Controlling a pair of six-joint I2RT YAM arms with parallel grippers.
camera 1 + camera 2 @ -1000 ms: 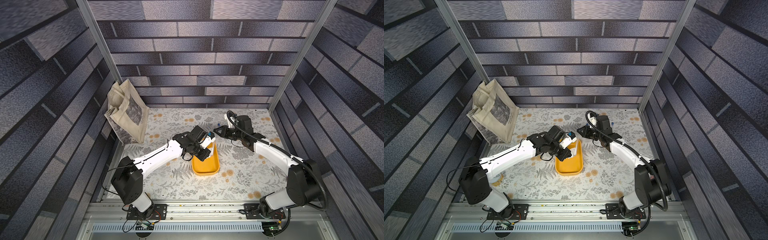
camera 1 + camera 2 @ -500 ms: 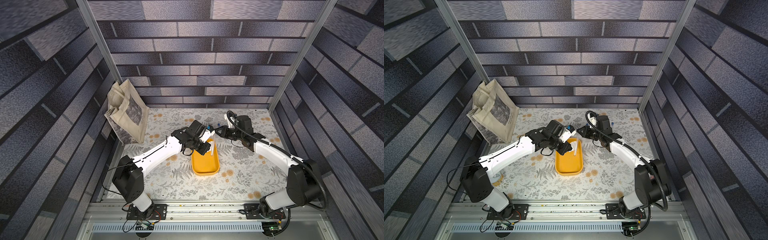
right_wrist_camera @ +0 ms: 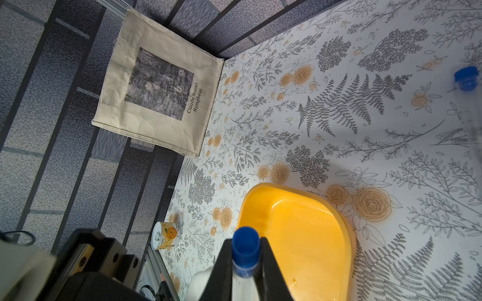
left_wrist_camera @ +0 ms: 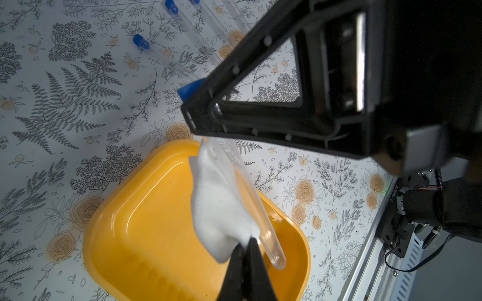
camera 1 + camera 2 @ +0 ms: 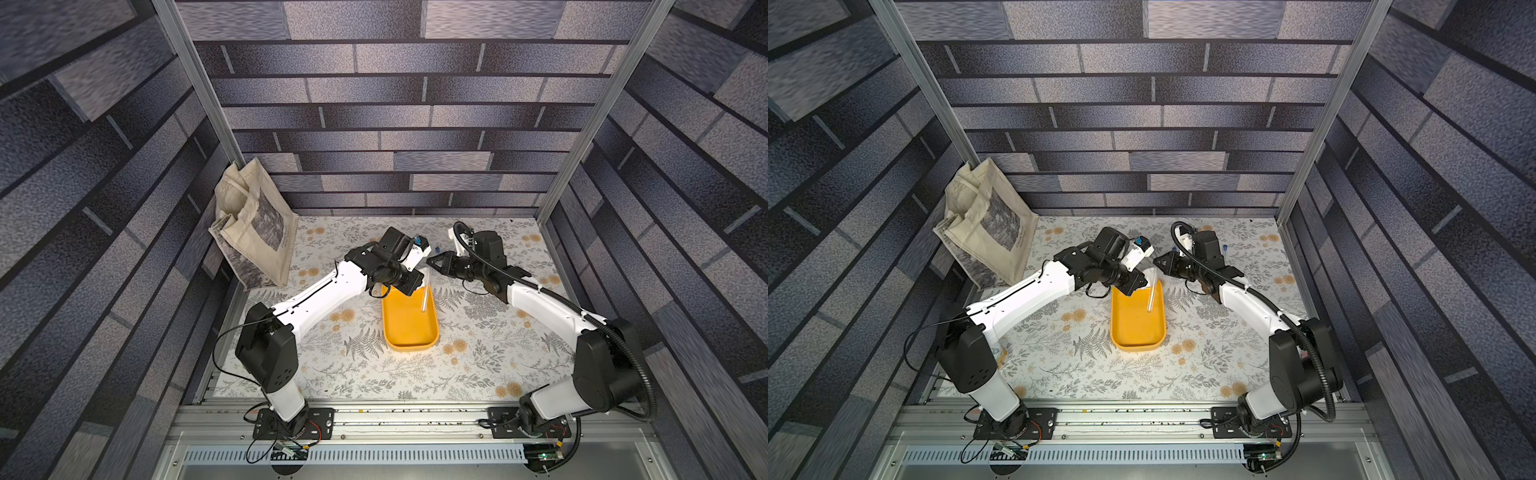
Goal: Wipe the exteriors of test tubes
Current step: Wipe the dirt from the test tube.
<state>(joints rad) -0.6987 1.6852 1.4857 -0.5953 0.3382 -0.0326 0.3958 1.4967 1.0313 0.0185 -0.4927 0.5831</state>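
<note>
Tube (image 4: 268,245) slants over the tray (image 4: 125,221), right fingers (image 3: 221,265) clamped at its blue cap. With the cloth (image 4: 219,208) pinched tight in the left fingers (image 4: 234,273), that arm has moved forward this last second. Bare glass shows, so one stroke looks done. More tubes (image 4: 156,52) wait on the bench. The tote (image 3: 156,91) reads "Claude Monet Nymphéas".

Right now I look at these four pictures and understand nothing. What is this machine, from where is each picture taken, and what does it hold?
Two white and black robot arms stand at a flowered table. Two pictures look down from above, almost alike; two come from wrist cameras. The right tool is shut on the blue cap end of a thin clear test tube slanting over the yellow tray. The left tool is shut on a white cloth, close along this tube. More capped tubes lie on the table.
</note>
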